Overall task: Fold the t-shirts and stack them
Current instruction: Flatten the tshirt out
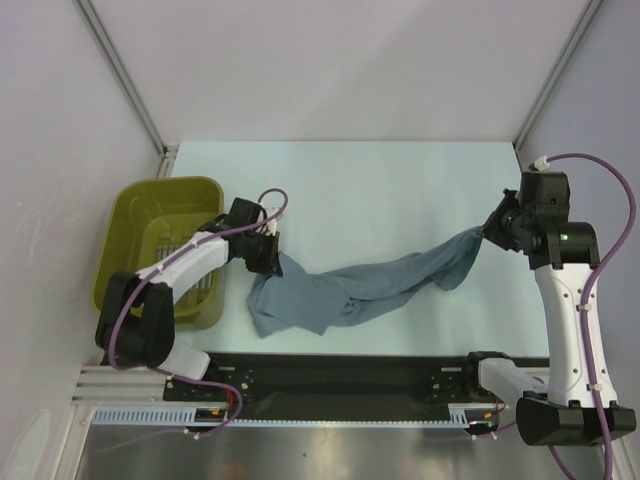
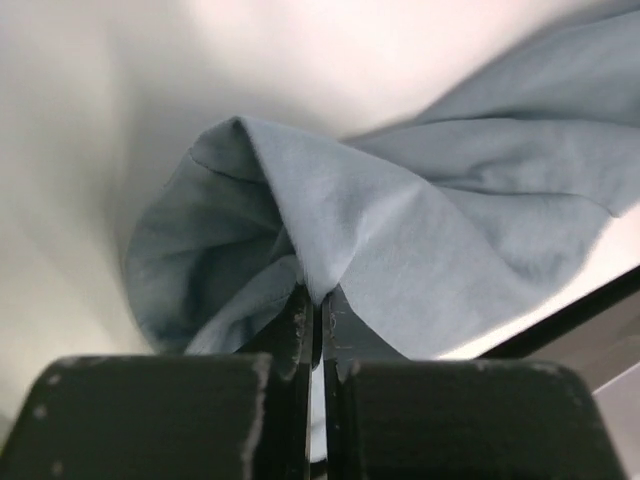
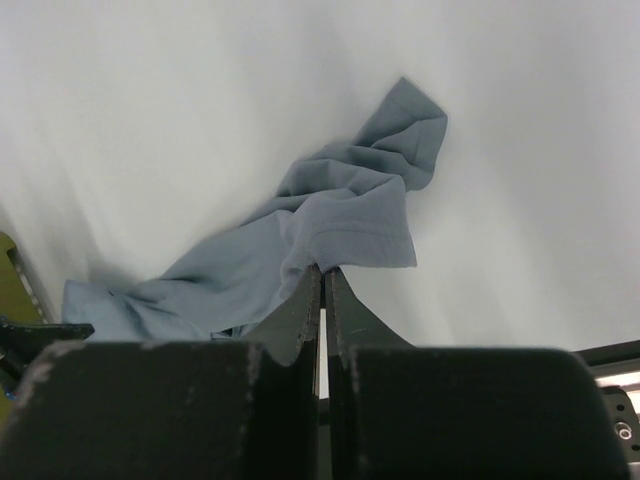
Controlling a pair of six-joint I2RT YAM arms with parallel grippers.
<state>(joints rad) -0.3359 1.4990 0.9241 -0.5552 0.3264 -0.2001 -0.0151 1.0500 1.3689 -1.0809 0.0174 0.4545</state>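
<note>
Between left gripper [image 1: 272, 262] and right gripper [image 1: 490, 228], both pinching, one t-shirt [image 1: 380, 282] stretches.

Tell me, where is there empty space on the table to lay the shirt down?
The biggest bare patch of table is the far half, between the back edge and the t-shirt. A smaller strip lies along the near edge, right of the bunched cloth. Crowded on the left, where the basket, the left gripper and the bunched cloth meet.
</note>
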